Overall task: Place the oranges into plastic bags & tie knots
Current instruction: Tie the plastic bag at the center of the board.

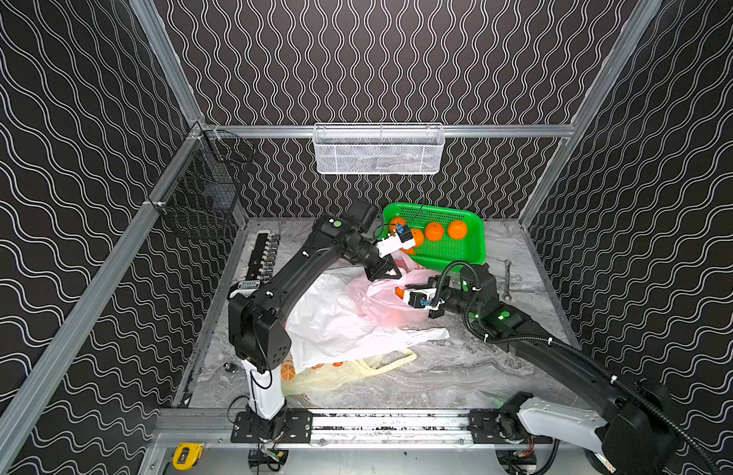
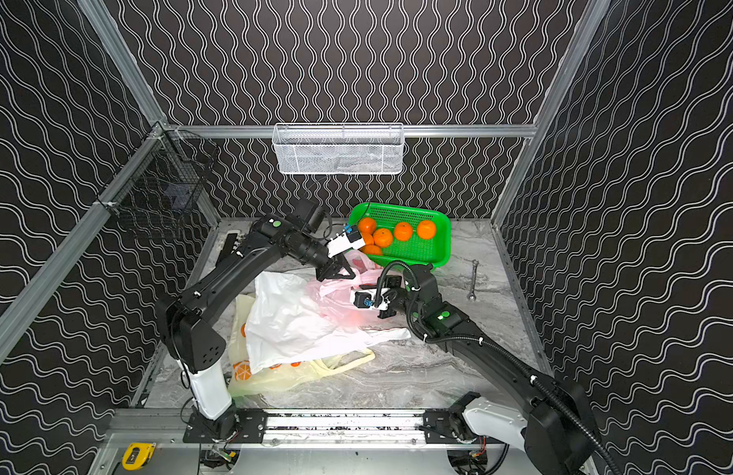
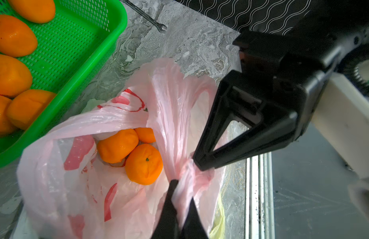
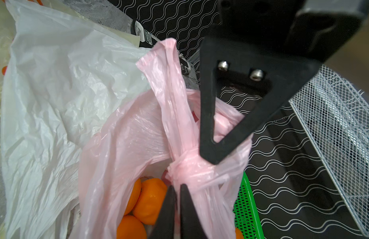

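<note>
**Knot stage on the translucent pink plastic bag (image 1: 377, 302), holding three small round oranges (image 3: 143, 163).**
The bag sits around the middle of the marble bench (image 1: 459, 370), just beside the green perforated plastic basket (image 3: 84, 82) with loose oranges. A knot (image 4: 185, 165) joins its twisted handles. The left gripper (image 3: 182, 190) is clamped on a handle strand beside the knot. The right gripper (image 4: 177, 186) shows jaws almost together; whether they nip film cannot be told. Probable step: seating the knot. Next calls for opposed pulls without tearing.

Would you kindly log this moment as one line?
pink bag: knotted, three oranges inside | left fingers: shut on bag | right fingers: at knot, grip unclear
</note>
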{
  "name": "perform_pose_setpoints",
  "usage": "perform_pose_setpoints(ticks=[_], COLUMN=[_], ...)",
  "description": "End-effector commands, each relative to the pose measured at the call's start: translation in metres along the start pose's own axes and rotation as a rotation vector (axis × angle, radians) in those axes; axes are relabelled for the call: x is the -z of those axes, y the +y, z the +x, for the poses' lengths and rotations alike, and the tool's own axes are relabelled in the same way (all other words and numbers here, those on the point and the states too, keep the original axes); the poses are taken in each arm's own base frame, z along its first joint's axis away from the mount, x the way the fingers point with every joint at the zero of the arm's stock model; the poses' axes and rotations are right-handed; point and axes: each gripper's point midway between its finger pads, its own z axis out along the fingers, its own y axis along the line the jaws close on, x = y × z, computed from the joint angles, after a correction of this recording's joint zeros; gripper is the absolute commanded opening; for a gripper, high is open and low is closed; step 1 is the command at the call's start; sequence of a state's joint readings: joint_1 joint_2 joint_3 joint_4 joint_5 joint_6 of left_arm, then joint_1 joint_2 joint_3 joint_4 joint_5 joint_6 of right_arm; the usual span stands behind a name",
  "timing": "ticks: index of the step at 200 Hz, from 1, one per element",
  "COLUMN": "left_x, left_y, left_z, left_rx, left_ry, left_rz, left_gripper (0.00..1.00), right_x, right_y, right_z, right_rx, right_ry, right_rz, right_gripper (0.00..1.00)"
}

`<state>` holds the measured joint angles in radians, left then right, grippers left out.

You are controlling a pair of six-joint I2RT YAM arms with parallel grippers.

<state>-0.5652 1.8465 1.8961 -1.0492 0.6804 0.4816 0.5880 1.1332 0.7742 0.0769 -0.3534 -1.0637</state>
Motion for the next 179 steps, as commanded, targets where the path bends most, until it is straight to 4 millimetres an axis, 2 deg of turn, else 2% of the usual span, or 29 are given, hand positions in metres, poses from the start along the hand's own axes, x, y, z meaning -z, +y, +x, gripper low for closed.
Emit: perform_pose_setpoints(ticks=[1,22,45,76,119,179], left_x=[0.005,0.009,0.013,0.012,0.006,0.005], left_y=[-0.004,-0.008,-0.013,-0.017,-0.017,-0.024], left_z=[-0.001,-0.005,-0.010,-0.012,-0.009,-0.006], left_rx=[-0.039,-0.076,-0.114,-0.118,-0.116,-0.138], left_ry=[-0.008,-0.032,-0.061,-0.071,-0.053,-0.047], left_rz=[-0.003,-0.006,-0.001,0.031,0.044,0.050], left_gripper=[0.00,0.00,0.00,0.00,0.00,0.00], right_x=[0.008,0.020,0.032,0.029,0.021,0.010], right_y=[-0.004,-0.007,-0.007,-0.010,-0.021,-0.018], right_z=[-0.009,-0.017,-0.017,-0.001,-0.005,0.002], right_rx=[-0.015,-0.061,-0.160,-0.240,-0.282,-0.318], right_ry=[-0.036,-0.070,-0.078,-0.023,-0.077,-0.102], right_rz=[0.024,0.064,0.093,0.130,0.096,0.008], right_gripper=[0.42,0.62,0.68,0.70,0.71,0.64])
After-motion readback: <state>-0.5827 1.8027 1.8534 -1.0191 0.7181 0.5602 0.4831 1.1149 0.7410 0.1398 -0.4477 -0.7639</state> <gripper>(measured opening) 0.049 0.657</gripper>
